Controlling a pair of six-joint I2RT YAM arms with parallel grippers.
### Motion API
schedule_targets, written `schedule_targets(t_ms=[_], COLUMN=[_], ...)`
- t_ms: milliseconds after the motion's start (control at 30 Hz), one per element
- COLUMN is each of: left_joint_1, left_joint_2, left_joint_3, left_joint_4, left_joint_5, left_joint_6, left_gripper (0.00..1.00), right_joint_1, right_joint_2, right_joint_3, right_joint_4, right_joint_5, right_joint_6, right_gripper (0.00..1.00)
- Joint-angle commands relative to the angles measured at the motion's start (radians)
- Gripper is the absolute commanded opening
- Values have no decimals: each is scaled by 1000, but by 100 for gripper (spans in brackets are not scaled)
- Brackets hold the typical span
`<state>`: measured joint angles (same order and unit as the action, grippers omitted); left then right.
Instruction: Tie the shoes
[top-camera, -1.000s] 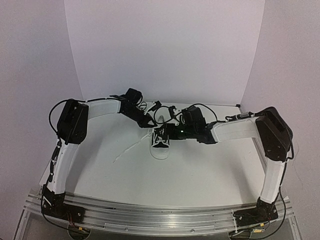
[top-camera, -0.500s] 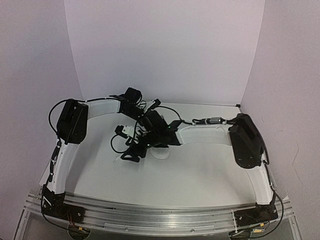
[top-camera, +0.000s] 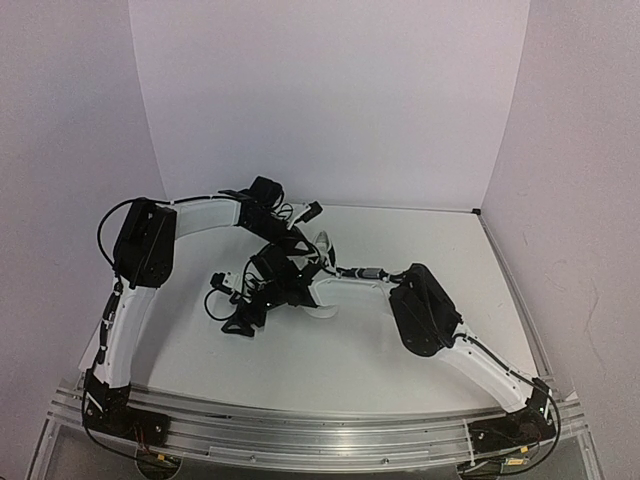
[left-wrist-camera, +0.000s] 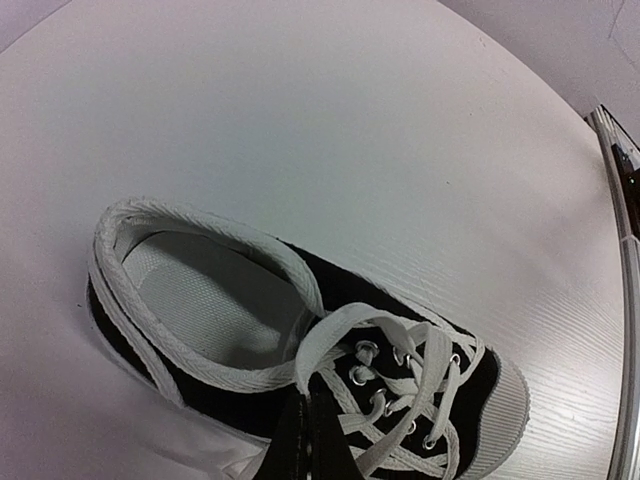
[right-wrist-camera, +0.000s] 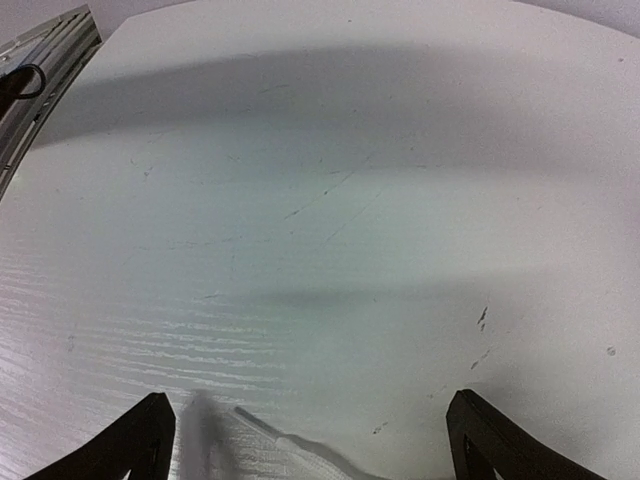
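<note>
The black canvas sneaker (left-wrist-camera: 250, 340) with white sole, toe cap and laces lies on the white table, its opening facing the left wrist camera. In the top view its heel end shows above the right arm and its white toe cap below it. My left gripper (left-wrist-camera: 308, 405) is shut on a loop of white lace (left-wrist-camera: 340, 325) just above the tongue; in the top view it (top-camera: 300, 243) sits over the shoe. My right gripper (right-wrist-camera: 310, 400) is open wide, low over the table left of the shoe (top-camera: 238, 322). A loose lace end (right-wrist-camera: 300, 445) lies between its fingers.
The right forearm (top-camera: 360, 275) reaches across the shoe from the right. The metal rail (top-camera: 320, 435) runs along the near table edge and shows in the right wrist view (right-wrist-camera: 40, 70). White walls enclose the back and sides.
My right arm has swung far to the left, past the shoe, and its gripper now hangs over the table left of it. The left arm has stayed put.
</note>
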<state>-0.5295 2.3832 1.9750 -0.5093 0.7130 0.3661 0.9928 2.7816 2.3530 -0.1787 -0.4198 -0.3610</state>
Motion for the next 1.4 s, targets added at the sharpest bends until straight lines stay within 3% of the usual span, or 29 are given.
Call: schedule_targets(t_ms=[0, 167, 233, 333, 433, 667, 867, 1000, 1167, 1367], left_joint_1=[8, 8, 8, 8, 8, 8, 7, 7, 8, 22], left_joint_2=[10, 11, 14, 20, 15, 11, -32, -63, -77, -88], left_joint_3=[48, 58, 67, 84, 82, 106, 105, 79, 70, 69], left_joint_4=[-36, -38, -42, -53, -58, -63, -37, -13, 0, 23], left_joint_5=[26, 34, 39, 40, 39, -14, -121, -175, -236, -290], left_joint_6=[45, 48, 51, 54, 65, 53, 15, 8, 18, -16], left_gripper=[0, 0, 0, 0, 0, 0, 0, 0, 0, 0], right_joint_1=[0, 2, 5, 11, 15, -2, -88, -162, -276, -400], right_joint_2=[-18, -116, -115, -88, -94, -314, -658, -859, -1046, -1207], right_joint_3=[27, -129, -132, -86, -92, -249, -688, -970, -1236, -1419], right_joint_4=[-94, -186, -202, -244, -259, -171, 255, 417, 503, 548], right_joint_5=[5, 88, 112, 158, 165, 184, 249, 297, 406, 543], right_joint_6=[20, -26, -36, -43, -36, 139, 515, 682, 792, 888], right_gripper=[89, 70, 54, 19, 0, 0, 0, 0, 0, 0])
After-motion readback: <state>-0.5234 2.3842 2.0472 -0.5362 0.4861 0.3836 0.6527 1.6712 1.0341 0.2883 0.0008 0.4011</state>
